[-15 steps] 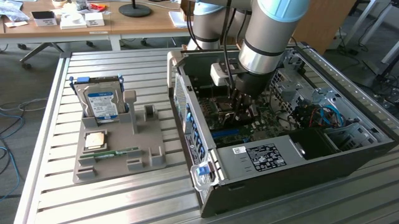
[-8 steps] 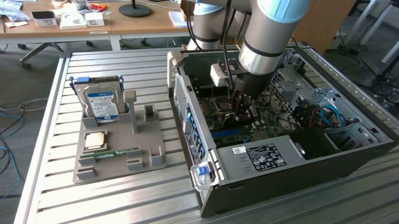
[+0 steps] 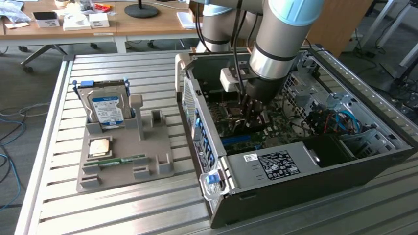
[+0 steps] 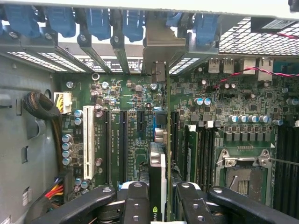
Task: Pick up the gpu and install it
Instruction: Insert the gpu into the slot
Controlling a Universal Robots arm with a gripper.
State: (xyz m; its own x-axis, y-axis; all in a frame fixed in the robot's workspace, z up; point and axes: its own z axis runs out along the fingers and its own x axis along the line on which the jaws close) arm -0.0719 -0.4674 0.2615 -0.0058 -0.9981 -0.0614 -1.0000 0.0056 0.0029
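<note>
My gripper [image 4: 161, 205] is down inside the open computer case [image 3: 365, 161], over the motherboard [image 4: 131, 98]. Its two black fingers [image 4: 135, 200] are shut on the gpu [image 4: 159, 163], which I see edge-on as a thin upright card with a dark face. The card runs along the motherboard's expansion slots toward the case's rear wall. Its silvery end bracket [image 4: 161, 49] stands at a rear slot opening between the blue latches. In the exterior view the gripper [image 3: 251, 111] hangs under the arm's silver wrist in the middle of the case, and the card there is hidden.
A grey holder [image 3: 124, 156] on the slatted table carries a blue-labelled hard drive [image 3: 107, 110], a CPU [image 3: 100, 147] and a green RAM stick [image 3: 124, 160]. In the case are the white slot [image 4: 88, 144], the CPU socket [image 4: 243, 170], RAM slots [image 4: 205, 149], red cables [image 4: 243, 72] and the power supply [image 3: 277, 164].
</note>
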